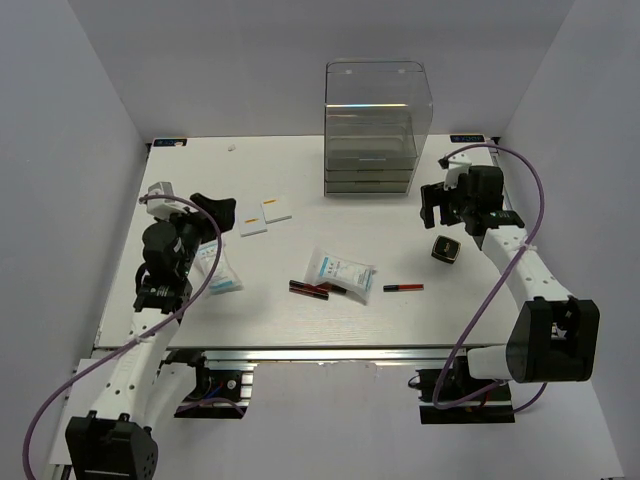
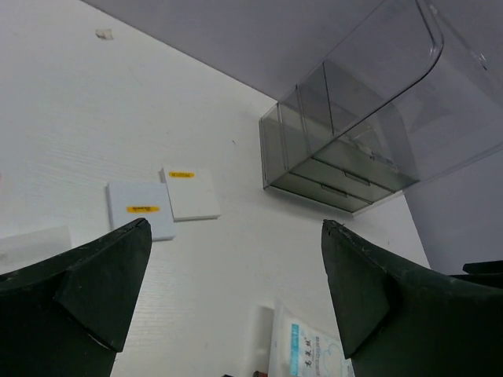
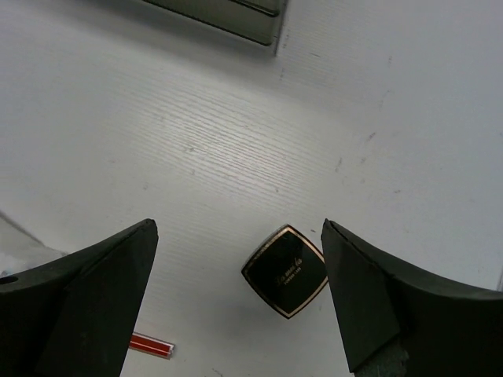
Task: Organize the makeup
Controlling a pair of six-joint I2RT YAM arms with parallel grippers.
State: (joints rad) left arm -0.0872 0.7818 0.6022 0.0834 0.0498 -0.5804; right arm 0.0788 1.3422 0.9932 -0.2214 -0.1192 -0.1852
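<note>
White tabletop (image 1: 400, 320) and plain white walls enclose the scene, with a tall clear acrylic drawer box (image 1: 372, 130) at the back middle and the makeup loose in front of it. The right gripper (image 3: 238, 228) hangs above the table with its jaws spread wide and nothing between them. In the right wrist view the black square compact (image 3: 284, 271) lies flat on the table in the gap between the two fingers, a little toward the right finger and nearer the wrist than the fingertips. From above, the same compact (image 1: 445, 250) sits just on the base side of that gripper, which is between it and the drawer box. The compact is turned like a diamond, so its corners rather than its flat sides face the fingers. I judge the grasp calls for drawing the hand back toward its base, twisting the wrist to meet two flat sides, then lowering. The left gripper (image 2: 236, 224) is also spread open and empty, and it is well apart from the compact, so the right arm is plainly the nearer one. Ahead of the left gripper lie two white flat squares (image 2: 141, 210) side by side, with a white-blue packet (image 1: 215, 268) close by its arm. Another packet (image 1: 342, 272) and the red-and-black sticks (image 1: 309, 290) lie mid-table between the arms.
</note>
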